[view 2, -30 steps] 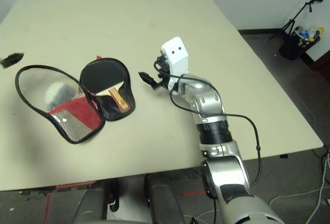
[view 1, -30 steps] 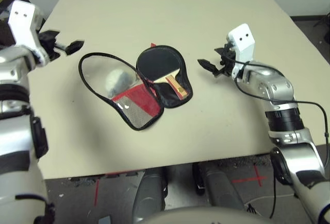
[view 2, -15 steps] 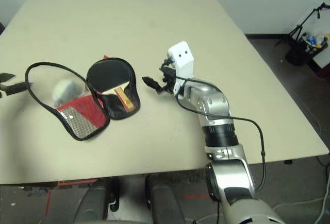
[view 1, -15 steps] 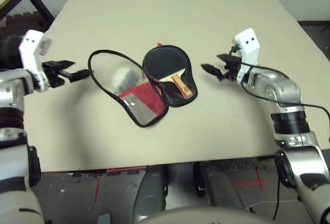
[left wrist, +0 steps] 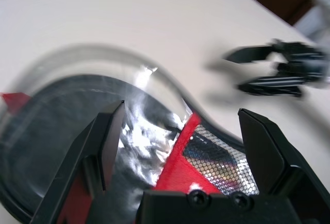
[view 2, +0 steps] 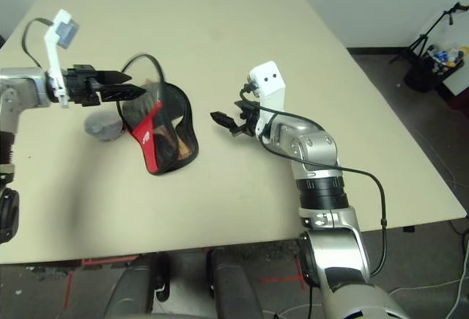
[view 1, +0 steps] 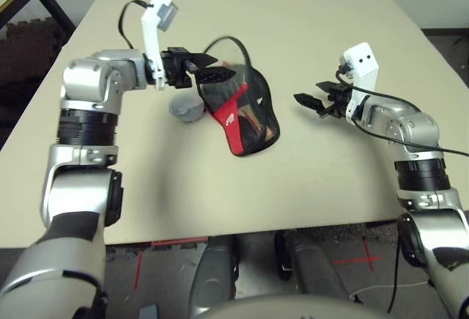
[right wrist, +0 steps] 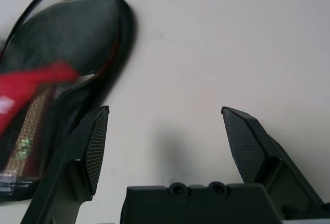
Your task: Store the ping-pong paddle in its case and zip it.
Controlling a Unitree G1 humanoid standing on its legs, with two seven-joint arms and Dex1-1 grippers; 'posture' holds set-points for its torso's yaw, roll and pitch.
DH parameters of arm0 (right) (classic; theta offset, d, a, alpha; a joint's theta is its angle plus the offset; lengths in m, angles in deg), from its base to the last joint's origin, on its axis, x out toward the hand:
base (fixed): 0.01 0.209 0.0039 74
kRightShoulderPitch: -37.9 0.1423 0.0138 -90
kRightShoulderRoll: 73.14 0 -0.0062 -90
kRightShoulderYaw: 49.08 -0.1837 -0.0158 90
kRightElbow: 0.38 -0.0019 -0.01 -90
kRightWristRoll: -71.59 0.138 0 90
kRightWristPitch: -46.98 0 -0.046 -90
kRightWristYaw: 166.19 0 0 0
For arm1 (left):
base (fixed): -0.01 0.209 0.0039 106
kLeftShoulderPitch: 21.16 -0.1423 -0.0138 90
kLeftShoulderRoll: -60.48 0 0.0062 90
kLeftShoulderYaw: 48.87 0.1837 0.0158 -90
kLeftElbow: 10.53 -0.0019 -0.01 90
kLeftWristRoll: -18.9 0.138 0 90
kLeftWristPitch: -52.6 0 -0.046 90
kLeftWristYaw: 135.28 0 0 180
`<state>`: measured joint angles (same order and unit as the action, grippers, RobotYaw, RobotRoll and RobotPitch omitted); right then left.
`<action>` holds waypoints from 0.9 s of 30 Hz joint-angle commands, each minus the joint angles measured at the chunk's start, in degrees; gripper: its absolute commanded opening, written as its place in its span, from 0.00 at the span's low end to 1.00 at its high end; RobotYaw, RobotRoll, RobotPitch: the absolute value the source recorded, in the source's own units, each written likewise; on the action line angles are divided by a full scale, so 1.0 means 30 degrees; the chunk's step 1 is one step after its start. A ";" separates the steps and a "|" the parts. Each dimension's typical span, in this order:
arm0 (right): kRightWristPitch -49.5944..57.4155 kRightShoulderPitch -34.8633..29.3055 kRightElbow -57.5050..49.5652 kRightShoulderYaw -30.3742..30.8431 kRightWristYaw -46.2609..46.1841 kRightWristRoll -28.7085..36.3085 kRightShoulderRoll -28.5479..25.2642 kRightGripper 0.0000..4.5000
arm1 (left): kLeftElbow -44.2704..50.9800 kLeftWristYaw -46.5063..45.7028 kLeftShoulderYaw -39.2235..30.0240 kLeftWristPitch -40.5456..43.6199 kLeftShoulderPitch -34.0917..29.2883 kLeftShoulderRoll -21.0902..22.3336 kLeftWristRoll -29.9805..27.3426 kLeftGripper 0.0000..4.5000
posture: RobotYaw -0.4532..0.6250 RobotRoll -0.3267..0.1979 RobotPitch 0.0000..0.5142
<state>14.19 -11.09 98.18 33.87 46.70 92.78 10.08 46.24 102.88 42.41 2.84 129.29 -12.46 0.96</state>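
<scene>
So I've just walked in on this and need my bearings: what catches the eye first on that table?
The black and red case at mid-table, its flap folded over the paddle. The left gripper is right at the flap's far edge with open fingers, and a grey lump lies beside the case. The right gripper hovers open, apart.

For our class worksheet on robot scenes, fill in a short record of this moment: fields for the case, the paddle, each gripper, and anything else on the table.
case: on the table, flap partly folded over
paddle: inside the case, largely covered
left gripper: open, at the flap's upper edge
right gripper: open, apart from the case, holding nothing
other: small grey lump beside the case
</scene>
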 commanded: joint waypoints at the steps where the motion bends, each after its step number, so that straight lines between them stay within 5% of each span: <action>1: 0.5322 0.0320 -0.0662 -0.0792 -0.0176 0.1774 -0.0144 1.00 | -0.0185 0.0038 -0.0273 -0.0548 0.0566 -0.0042 0.0058 1.00 | 0.34 0.62 0.32; 7: 1.1637 0.1270 -0.0840 -0.3126 -0.1111 0.3503 0.1519 1.00 | 0.1252 -0.0117 -0.0822 0.0192 -0.0246 0.0509 -0.0305 1.00 | 0.34 0.62 0.31; 14: 1.1765 0.1474 0.0242 -0.2543 -0.2596 0.4865 0.3054 1.00 | 0.3964 -0.0914 -0.1600 0.1561 -0.2237 0.1012 -0.0949 1.00 | 0.37 0.62 0.30; 27: 1.1573 0.3118 0.3356 -0.1436 -0.3447 0.4054 0.5406 1.00 | 0.6080 -0.2280 -0.2082 0.2678 -0.3554 0.1077 -0.1730 1.00 | 0.41 0.62 0.30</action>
<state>48.16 -2.05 106.64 28.34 36.58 105.40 25.26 63.28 96.38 36.48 10.04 119.50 -9.24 -3.82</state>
